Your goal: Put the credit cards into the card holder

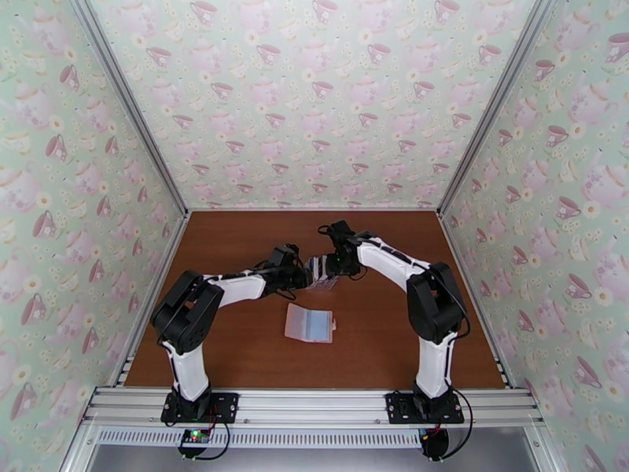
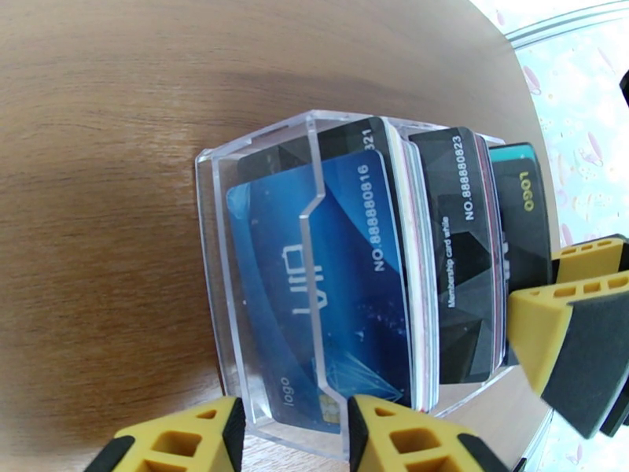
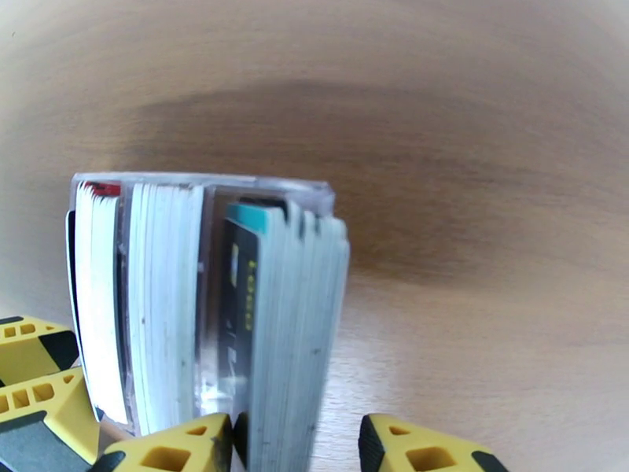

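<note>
Right gripper (image 3: pixel 295 454) up close: yellow fingers either side of the rearmost stack of credit cards (image 3: pixel 291 308), a sliver of gap showing on one side, so parted round the stack and not clamped, as far as I can see. The cards stand on edge in a clear rack (image 2: pixel 212 253), packed in several slots, blue one at the front, black ones behind. That's prob. why it comes in from the end, since only the edges are free to pinch. Left gripper (image 2: pixel 295 442) sits at the rack's front corner, fingers astride the clear wall, I'd guess to steady the rack while the other pulls. Can't tell whether it actually bites or just brackets it. Both arms reach fwd from the near rail, elbows up, forearms angled inward, wrists nearly meeting over the rack mid-table (image 1: pixel 236 245). The card holder (image 1: pixel 310 322), pink, lies flat and looks opened out. It's nearer the bases, between the two arms, well apart from the rack, w/ neither gripper on it. No card out of the rack, so far as I can see.
</note>
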Robot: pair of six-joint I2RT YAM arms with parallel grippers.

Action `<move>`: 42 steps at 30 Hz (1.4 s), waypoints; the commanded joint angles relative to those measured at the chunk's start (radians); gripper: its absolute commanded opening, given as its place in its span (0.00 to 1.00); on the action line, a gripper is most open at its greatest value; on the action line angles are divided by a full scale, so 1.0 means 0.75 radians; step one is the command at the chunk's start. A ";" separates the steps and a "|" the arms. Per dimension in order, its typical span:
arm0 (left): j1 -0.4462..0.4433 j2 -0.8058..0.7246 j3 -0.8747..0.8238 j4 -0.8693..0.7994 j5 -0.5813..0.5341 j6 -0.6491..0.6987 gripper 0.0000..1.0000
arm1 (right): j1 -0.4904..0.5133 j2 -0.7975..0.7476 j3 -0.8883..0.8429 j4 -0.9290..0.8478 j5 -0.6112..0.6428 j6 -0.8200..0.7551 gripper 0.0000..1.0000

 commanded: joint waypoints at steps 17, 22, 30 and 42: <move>0.023 0.037 0.009 -0.076 -0.014 0.002 0.41 | -0.012 -0.060 0.081 -0.106 0.089 -0.033 0.42; 0.022 0.041 0.011 -0.073 -0.010 -0.001 0.41 | -0.012 -0.069 0.084 -0.109 0.091 -0.036 0.38; 0.021 0.050 0.015 -0.068 0.000 -0.004 0.41 | -0.011 -0.063 0.086 -0.109 0.063 -0.039 0.31; 0.022 0.064 0.021 -0.064 0.007 -0.010 0.41 | 0.007 -0.065 0.100 -0.117 0.055 -0.048 0.20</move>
